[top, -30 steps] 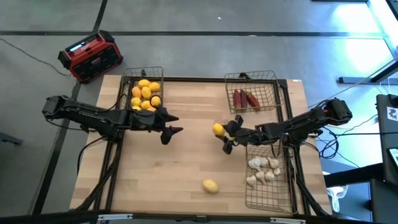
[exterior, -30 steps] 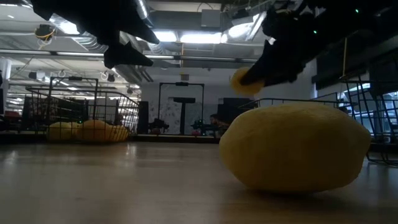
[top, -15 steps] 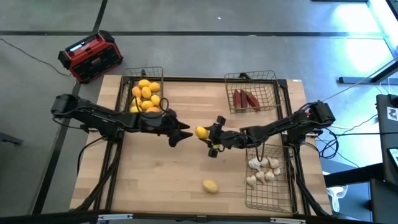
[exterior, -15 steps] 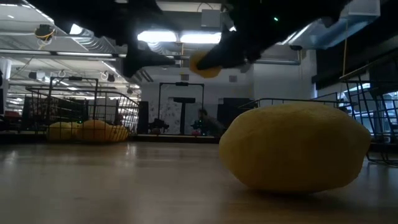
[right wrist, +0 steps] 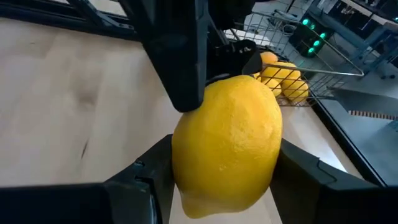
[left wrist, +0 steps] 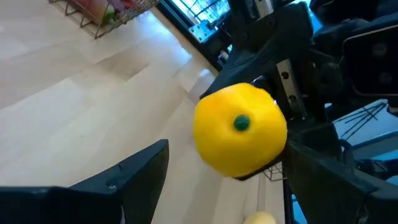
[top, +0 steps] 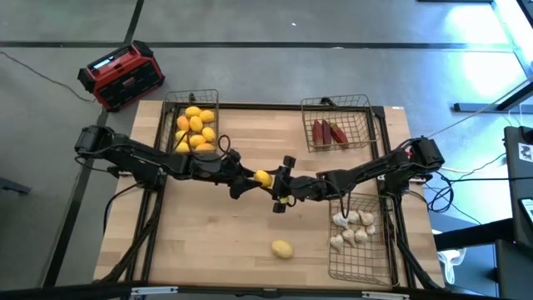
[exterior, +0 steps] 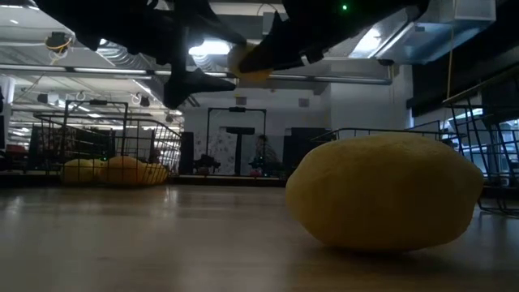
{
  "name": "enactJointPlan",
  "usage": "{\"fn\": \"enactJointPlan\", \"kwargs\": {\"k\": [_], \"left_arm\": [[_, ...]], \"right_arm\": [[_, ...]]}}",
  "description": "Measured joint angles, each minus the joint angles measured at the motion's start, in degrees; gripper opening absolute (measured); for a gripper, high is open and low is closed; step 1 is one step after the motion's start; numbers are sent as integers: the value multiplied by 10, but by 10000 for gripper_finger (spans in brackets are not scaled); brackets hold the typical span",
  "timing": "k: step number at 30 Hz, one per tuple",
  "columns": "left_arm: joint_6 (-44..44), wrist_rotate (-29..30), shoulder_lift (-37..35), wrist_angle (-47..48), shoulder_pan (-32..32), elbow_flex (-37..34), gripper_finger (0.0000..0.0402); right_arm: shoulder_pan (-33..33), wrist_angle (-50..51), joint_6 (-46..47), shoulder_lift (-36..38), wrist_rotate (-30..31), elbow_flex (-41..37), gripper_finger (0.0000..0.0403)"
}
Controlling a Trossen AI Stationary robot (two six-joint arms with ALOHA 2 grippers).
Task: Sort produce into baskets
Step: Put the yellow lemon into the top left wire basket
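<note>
Above the middle of the table my right gripper (top: 277, 185) is shut on a yellow lemon (top: 262, 177). My left gripper (top: 248, 180) is open and comes from the table's left; its fingers stand on either side of that lemon (left wrist: 239, 130). A second lemon (top: 281, 248) lies on its side on the wood near the front edge. The far left basket (top: 171, 125) holds several lemons. In the far right basket (top: 358, 112) lie dark red pieces, and in the near right basket (top: 379, 250) white bulbs. My right gripper pinches the lemon's two sides (right wrist: 180, 168) between its fingers (right wrist: 140, 177). The fingers come nearly level from the table's right, tipped a little down. The lemon is lifted clear of the table. My left gripper has one finger (right wrist: 180, 56) close against the lemon's far side; I cannot tell whether it touches.
A red-and-black box (top: 123, 75) stands on the floor beyond the table's far left corner. The low view has the near lemon (exterior: 381, 191) filling its right half. Bare wood (top: 208, 233) stretches across the near left part of the table.
My right gripper has carried the lemon toward the table's left, rolling as it went. My left gripper has moved toward the table's right and rolled, and its open fingers now flank the lemon. The lemon stays clear of the table.
</note>
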State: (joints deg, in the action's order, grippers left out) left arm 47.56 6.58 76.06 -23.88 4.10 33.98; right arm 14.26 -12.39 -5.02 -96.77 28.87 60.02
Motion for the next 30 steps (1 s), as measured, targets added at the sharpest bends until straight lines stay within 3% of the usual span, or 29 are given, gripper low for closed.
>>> {"fn": "enactJointPlan", "kwargs": {"k": [6, 16, 26, 30], "left_arm": [[0, 4, 30, -70, 0, 0, 306], [-31, 3, 36, -101, 5, 0, 304], [-51, -3, 36, -101, 6, 1, 201], [-58, -3, 36, -101, 6, 1, 198]], "right_arm": [[0, -6, 1, 0, -10, 1, 199], [0, -19, 31, 1, -32, 1, 199], [0, -29, 32, 1, -29, 1, 206], [0, -30, 41, 1, -29, 1, 220]]}}
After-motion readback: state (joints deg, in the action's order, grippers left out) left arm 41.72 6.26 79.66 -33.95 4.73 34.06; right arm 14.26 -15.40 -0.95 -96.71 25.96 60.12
